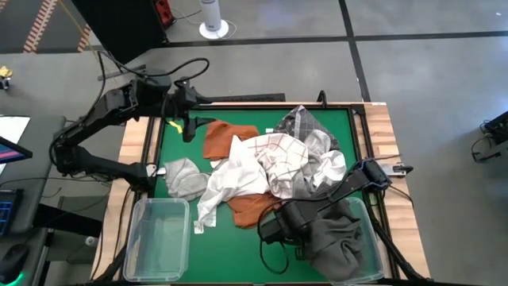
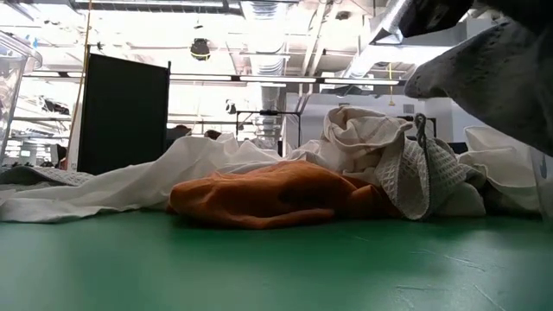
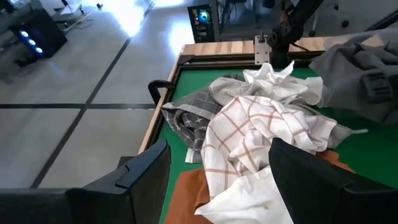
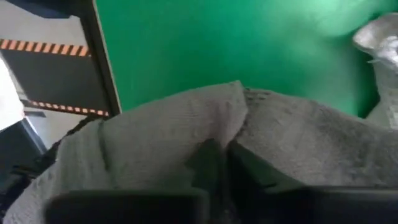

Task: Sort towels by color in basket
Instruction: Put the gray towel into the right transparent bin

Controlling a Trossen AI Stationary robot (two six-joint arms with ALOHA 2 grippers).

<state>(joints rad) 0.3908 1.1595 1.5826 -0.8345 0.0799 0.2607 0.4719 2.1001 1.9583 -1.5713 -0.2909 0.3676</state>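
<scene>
A heap of towels lies mid-mat: a white checked one [image 1: 279, 155] [image 3: 249, 124], a plain white one [image 1: 230, 179], rust orange ones [image 1: 222, 137] [image 2: 276, 194], a light grey one [image 1: 182, 176] and a dark patterned one [image 1: 300, 121]. My left gripper [image 1: 186, 121] [image 3: 217, 186] hovers open over the mat's far left, short of the heap. My right gripper [image 1: 279, 226] [image 4: 214, 165] is at the near edge, shut on a dark grey towel [image 1: 337, 238] [image 2: 501, 69]. My right gripper pinches a raised fold of the dark grey towel [image 4: 217, 134] between its two fingers. The cloth bunches on both sides of the fingers. The towel hangs off the table in the low view, and its bulk sags over the right clear bin [image 1: 373, 254].
Two clear plastic bins stand at the near edge, the left one [image 1: 155, 238] with nothing showing in it and the right one under the grey towel. A wooden frame [image 1: 381, 135] borders the green mat [image 1: 175, 143]. Bare mat lies at the far left.
</scene>
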